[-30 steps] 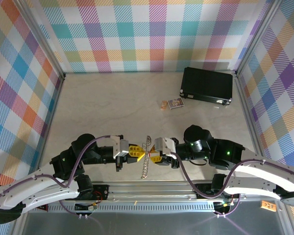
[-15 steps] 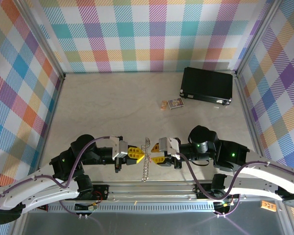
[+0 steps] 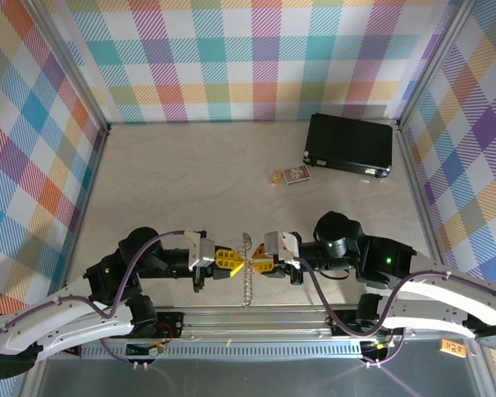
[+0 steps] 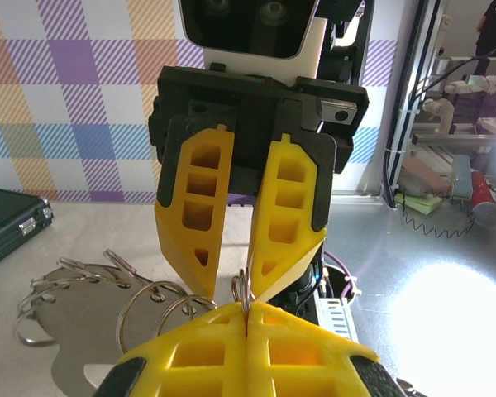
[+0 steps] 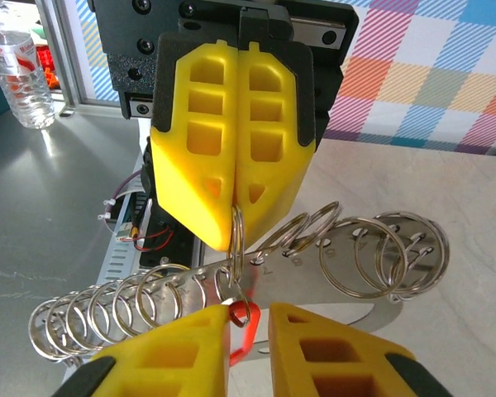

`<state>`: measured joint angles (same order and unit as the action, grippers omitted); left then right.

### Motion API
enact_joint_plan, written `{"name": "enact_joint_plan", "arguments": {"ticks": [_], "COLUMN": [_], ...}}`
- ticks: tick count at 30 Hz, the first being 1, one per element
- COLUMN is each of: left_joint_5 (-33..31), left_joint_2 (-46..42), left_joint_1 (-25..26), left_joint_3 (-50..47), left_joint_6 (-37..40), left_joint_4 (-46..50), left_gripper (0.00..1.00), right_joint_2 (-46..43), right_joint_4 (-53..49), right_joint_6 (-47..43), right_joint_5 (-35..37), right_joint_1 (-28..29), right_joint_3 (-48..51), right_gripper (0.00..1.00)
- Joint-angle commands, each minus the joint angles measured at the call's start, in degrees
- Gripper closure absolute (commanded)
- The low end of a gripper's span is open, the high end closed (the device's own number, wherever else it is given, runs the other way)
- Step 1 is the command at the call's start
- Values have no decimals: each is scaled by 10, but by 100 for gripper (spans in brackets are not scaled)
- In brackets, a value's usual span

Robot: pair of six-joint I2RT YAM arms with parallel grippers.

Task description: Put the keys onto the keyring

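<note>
The left end effector [image 4: 246, 318] pinched shut on the keyring [image 3: 246, 277], whose long axis ran near-to-far at the counter's [image 3: 190, 182] near edge, midway between both arms; the right end effector [image 4: 234, 273], directly opposite, stood narrowly parted around the red key [image 5: 245, 318] against a ring; whether it gripped was unclear.

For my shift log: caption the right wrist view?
Left gripper pinches one loop of the keyring; red key sits between the jaws of the right gripper.
</note>
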<state>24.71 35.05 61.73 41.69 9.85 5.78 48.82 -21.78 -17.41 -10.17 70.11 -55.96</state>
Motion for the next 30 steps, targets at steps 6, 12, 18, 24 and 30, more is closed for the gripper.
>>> {"name": "enact_joint_plan", "arguments": {"ticks": [6, 12, 18, 24, 30], "left_joint_5": [14, 14, 18, 21, 22], "left_joint_2": [-10, -9, -10, -13, -15], "left_joint_1": [-1, -1, -1, -1, -1], "left_joint_3": [-3, -3, -4, -8, -8], "left_joint_6": [-7, -7, -9, -12, -15], "left_joint_4": [-31, -31, -36, -45, -47], "left_gripper": [100, 100, 100, 100, 100], "right_joint_2": [11, 16, 23, 27, 24], "right_joint_4": [25, 24, 22, 23, 30], "right_joint_6": [-1, -1, -2, -3, -2], "right_joint_5": [-19, -24, -24, -22, -25], "right_joint_1": [3, 3, 2, 2, 2], "right_joint_3": [2, 2, 2, -1, -1], "right_gripper": [90, 95, 100, 100, 99]}}
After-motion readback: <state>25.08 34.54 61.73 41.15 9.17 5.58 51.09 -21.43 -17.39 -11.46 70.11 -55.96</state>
